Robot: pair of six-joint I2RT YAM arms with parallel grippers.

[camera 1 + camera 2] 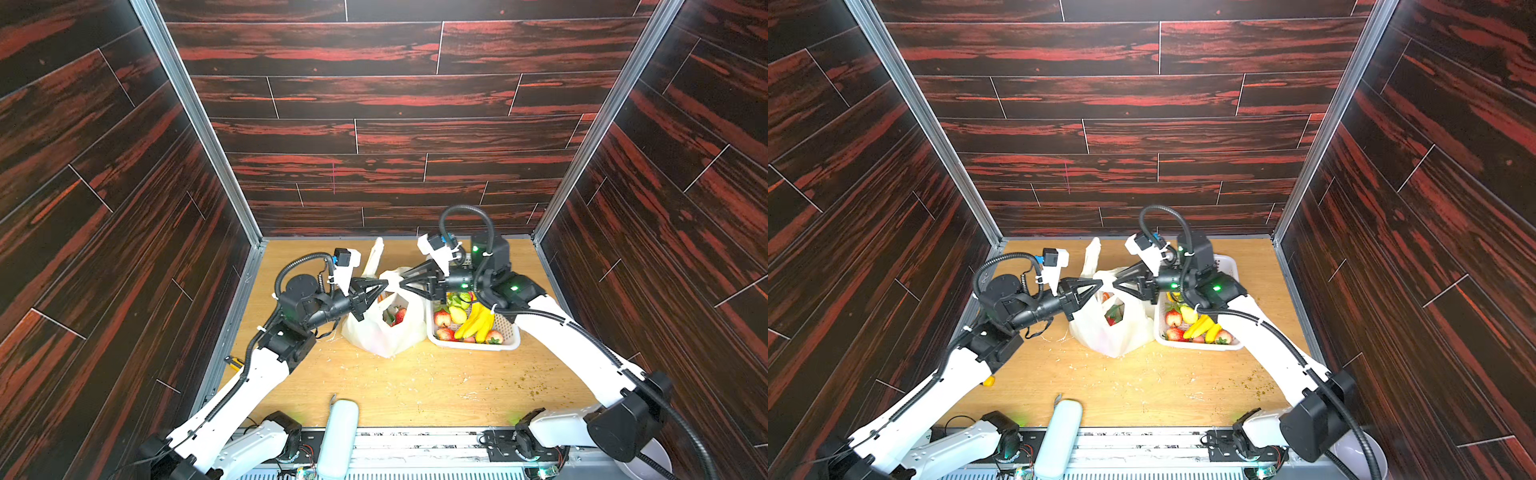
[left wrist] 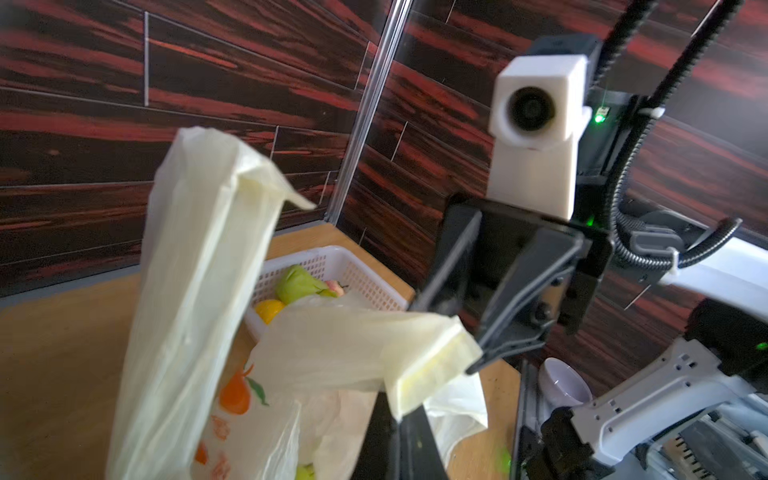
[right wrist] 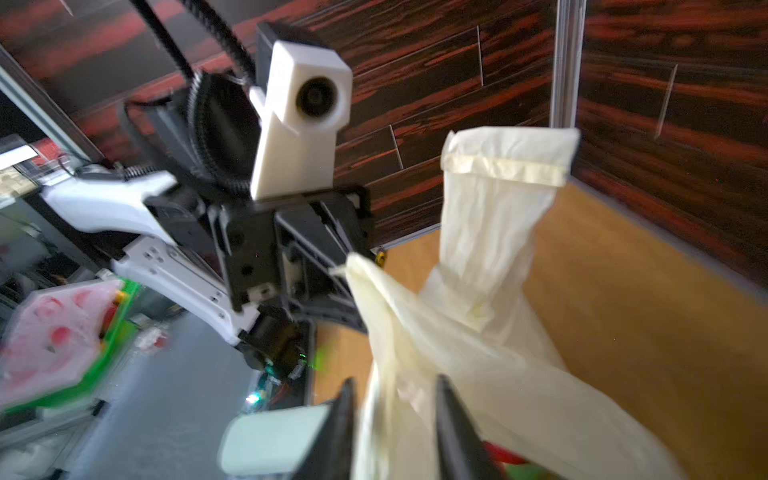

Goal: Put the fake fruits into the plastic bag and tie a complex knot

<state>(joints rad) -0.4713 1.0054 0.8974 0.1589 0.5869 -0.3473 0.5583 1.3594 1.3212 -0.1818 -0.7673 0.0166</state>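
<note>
While left gripper (image 1: 385, 284) is clamped on 1 handle of the plastic bag (image 1: 374, 336), right gripper (image 1: 402, 283) jaws sit apart astride its film

A bag (image 1: 386, 332) sits at the middle of a table (image 1: 415, 386). A basket (image 1: 513, 338) stands against the bag's right side, touching it. Fruits (image 1: 444, 319) lie in the basket, with a bunch of bananas (image 1: 478, 322) toward its front right. A strawberry (image 1: 400, 316) lies inside the bag. One bag handle (image 1: 374, 259) stands upright behind the bag. Above the bag's mouth, the left gripper (image 1: 384, 286) reaches in from the left and the right gripper (image 1: 402, 283) from the right. Their tips almost meet, with the other handle (image 1: 394, 276) between them.
</note>
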